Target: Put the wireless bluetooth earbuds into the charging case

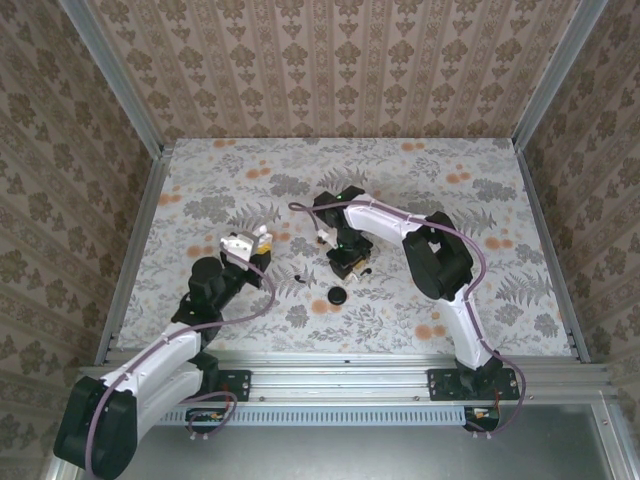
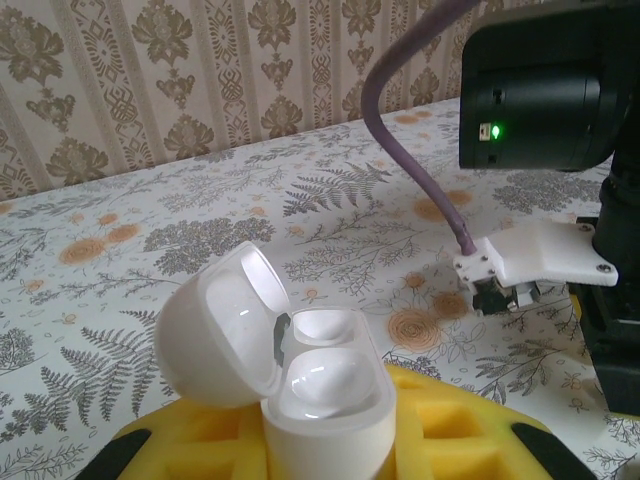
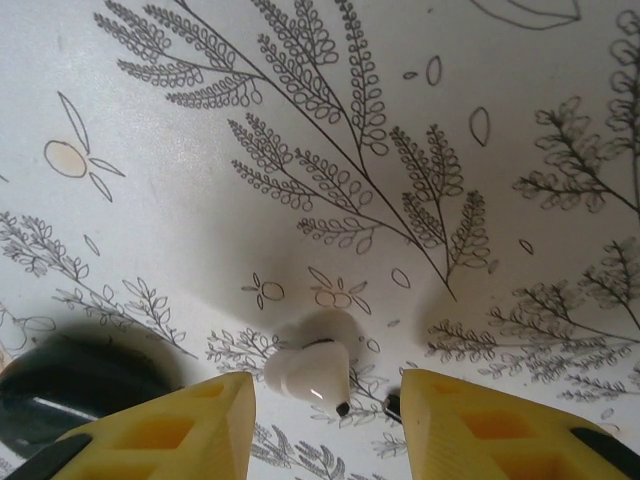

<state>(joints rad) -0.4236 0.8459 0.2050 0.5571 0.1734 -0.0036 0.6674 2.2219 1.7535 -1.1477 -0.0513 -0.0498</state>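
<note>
The white charging case point(image 2: 325, 405) stands upright between my left gripper's point(image 2: 330, 455) yellow fingers point(image 2: 470, 430), which are shut on its body. Its lid point(image 2: 215, 325) is flipped open to the left and two glossy hollows face up. From above, the left gripper point(image 1: 243, 243) holds the case left of the table's middle. One white earbud point(image 3: 315, 368) lies on the patterned table, dark tip toward the camera. My right gripper point(image 3: 327, 425) hangs straight over it, open, a yellow finger point(image 3: 170, 430) on each side with a gap to the earbud. The right gripper point(image 1: 350, 264) is near the table's middle.
A black round disc point(image 1: 338, 296) lies just in front of the right gripper, its edge point(image 3: 60, 390) left of the left finger. A small dark bit point(image 3: 392, 405) sits by the right finger. The right arm's black housing point(image 2: 540, 90) and white camera mount point(image 2: 535, 258) stand right of the case.
</note>
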